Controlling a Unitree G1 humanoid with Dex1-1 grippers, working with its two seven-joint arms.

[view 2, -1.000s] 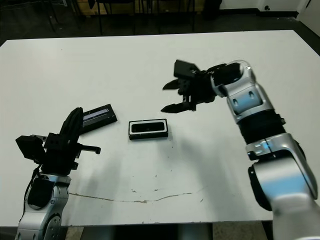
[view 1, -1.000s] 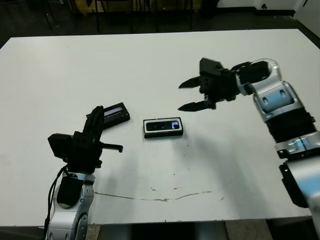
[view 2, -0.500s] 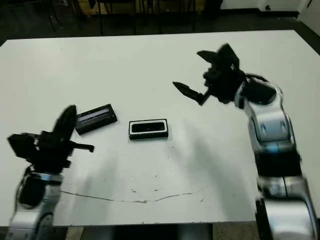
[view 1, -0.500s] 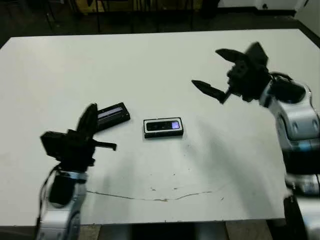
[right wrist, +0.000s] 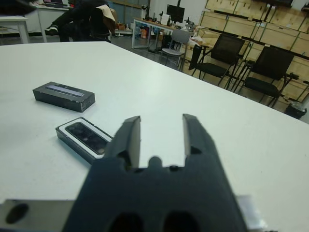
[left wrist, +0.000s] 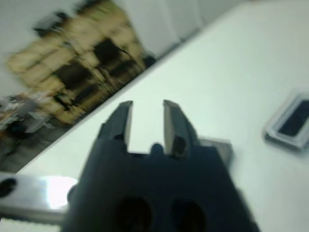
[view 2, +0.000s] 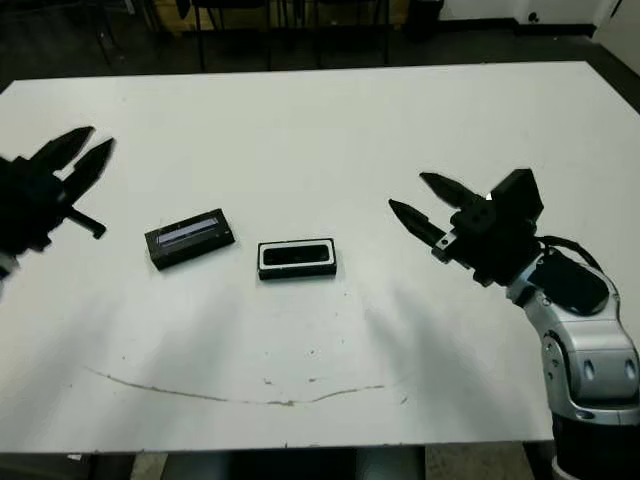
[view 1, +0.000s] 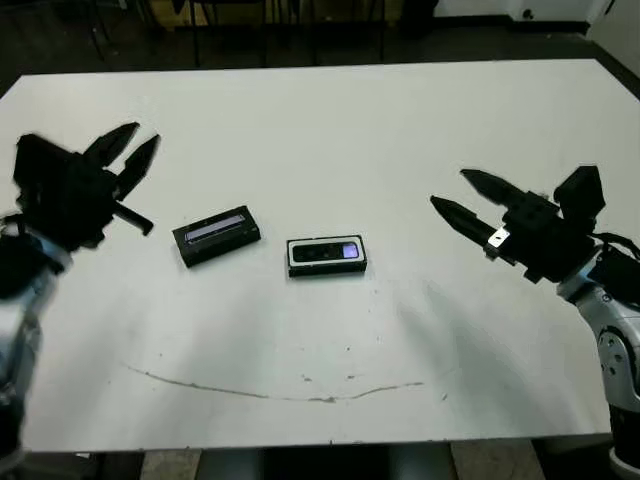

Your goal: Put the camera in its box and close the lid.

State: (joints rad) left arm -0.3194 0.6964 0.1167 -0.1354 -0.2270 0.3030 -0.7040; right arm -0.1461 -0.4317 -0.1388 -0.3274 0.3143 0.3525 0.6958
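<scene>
Camera: thin black rectangular camera [view 1: 327, 253] with glowing bluish screen lay inside the white-lined shallow black box [view 1: 294, 257], frame centre.
Lid: flat black strip-faced lid [view 1: 216, 235] lay just left (apart).
Left claw [view 1: 130, 152]: released, upper left.
Right claw [view 1: 462, 197]: released, right.
Tabletop [view 1: 330, 130]: white.

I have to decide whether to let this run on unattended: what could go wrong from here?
1. The lid lies on the table beside the box, not on it. Both grippers, left and right, are open and well away, so closing may be left undone.
2. The camera already sits in the box; a careless lid placement could knock the box.
3. The lid lies flat, so a grasp might slip.
</scene>
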